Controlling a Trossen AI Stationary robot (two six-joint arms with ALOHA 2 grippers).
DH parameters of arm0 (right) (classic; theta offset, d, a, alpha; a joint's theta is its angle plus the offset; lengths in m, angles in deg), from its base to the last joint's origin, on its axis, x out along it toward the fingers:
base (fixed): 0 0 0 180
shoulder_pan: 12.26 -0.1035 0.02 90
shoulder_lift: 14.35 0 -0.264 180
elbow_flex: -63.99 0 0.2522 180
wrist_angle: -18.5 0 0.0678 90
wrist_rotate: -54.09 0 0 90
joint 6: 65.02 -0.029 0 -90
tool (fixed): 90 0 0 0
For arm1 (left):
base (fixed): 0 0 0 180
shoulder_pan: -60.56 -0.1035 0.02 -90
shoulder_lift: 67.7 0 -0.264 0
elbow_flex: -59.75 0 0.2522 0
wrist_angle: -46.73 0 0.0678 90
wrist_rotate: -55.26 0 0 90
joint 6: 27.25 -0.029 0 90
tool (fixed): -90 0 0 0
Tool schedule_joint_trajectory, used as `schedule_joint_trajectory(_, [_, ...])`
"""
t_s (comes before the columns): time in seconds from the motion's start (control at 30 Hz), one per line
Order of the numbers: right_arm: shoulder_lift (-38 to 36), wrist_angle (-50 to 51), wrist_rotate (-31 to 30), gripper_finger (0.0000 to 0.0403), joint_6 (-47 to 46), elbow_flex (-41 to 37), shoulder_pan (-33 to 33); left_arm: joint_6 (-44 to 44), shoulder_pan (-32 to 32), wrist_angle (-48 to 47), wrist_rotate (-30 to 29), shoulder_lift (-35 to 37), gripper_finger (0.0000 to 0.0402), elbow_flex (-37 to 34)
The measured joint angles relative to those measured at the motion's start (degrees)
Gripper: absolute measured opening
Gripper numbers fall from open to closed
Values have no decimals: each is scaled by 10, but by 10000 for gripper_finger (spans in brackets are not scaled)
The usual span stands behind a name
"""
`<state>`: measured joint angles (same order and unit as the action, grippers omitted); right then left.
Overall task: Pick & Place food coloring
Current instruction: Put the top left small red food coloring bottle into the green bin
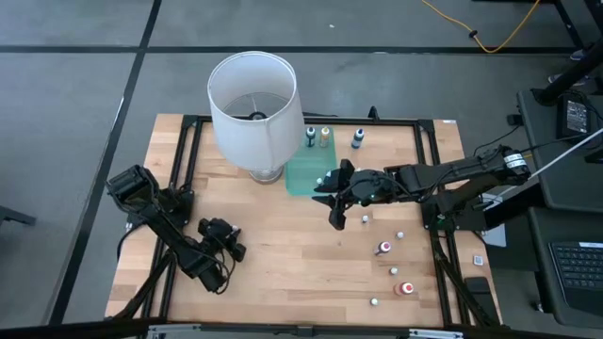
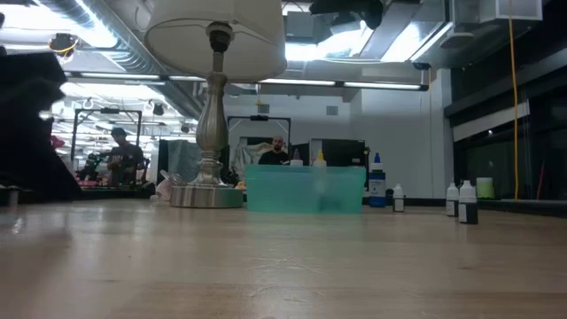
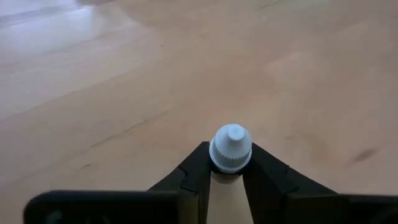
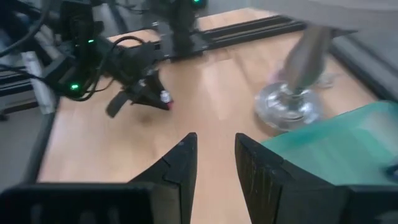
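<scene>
**Left gripper clamps a bottle while the right waits over the tray**

High view: the left gripper [image 1: 226,247] sits low near the front-left part of the table [image 1: 283,273], well apart from everything else. The right gripper [image 1: 332,200] reaches in from the right edge and hangs at the front edge of the green tray [image 1: 303,175], which lies beside the lamp [image 1: 252,113] toward the back. Two food coloring bottles [image 1: 324,137] stand in the back of the tray, a third to its right; several more are scattered toward the front-right corner, one with red contents [image 1: 383,249] among them.

Low view: the left gripper shows as a dark shape at the far left; the tray stands at mid-table beside the lamp base, with bottles to its right.

Left wrist view: the left gripper's fingers [image 3: 267,180] are closed on a small bottle [image 3: 231,149], white cap pointing up toward the camera.

Right wrist view: the right gripper [image 4: 214,163] holds nothing, its fingers close together with a narrow gap. The left gripper shows far across the table with a red bottle in its tip.

The move ahead, as I judge it, turns on carrying that bottle from front-left toward the tray, which lies toward the back and right of the left gripper.
</scene>
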<state>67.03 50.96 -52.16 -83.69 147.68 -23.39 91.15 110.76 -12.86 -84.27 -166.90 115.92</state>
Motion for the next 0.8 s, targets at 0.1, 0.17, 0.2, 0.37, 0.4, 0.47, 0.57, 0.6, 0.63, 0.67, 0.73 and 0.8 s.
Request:
schedule_joint_trajectory(0.1, [0,-13,53,110,-3,0,0,-13,9,0,-9,3,70,24])
schedule_joint_trajectory(0.17, [0,-33,91,110,9,0,-5,-30,16,-1,-16,15,72,43])
schedule_joint_trajectory(0.2, [0,-45,107,110,14,0,-9,-42,19,-1,-22,22,73,54])
schedule_joint_trajectory(0.37, [0,-126,181,110,24,0,-25,-146,31,0,-33,77,71,114])
schedule_joint_trajectory(0.4, [0,-141,204,110,23,0,-27,-168,32,1,-34,89,71,127])
schedule_joint_trajectory(0.47, [0,-168,242,110,9,0,-31,-216,31,1,-32,114,72,153])
schedule_joint_trajectory(0.57, [0,-222,281,110,-35,0,-36,-296,28,9,-18,151,72,192])
schedule_joint_trajectory(0.6, [0,-247,291,111,-51,0,-37,-320,25,12,-10,162,71,205])
schedule_joint_trajectory(0.63, [0,-271,298,111,-65,0,-40,-342,21,13,4,173,70,217])
schedule_joint_trajectory(0.67, [0,-297,302,114,-72,0,-43,-363,15,13,17,183,70,229])
schedule_joint_trajectory(0.73, [0,-332,303,124,-86,5,-49,-403,4,16,50,200,70,255])
schedule_joint_trajectory(0.8, [0,-335,299,143,-97,18,-55,-442,-7,15,83,212,71,283])
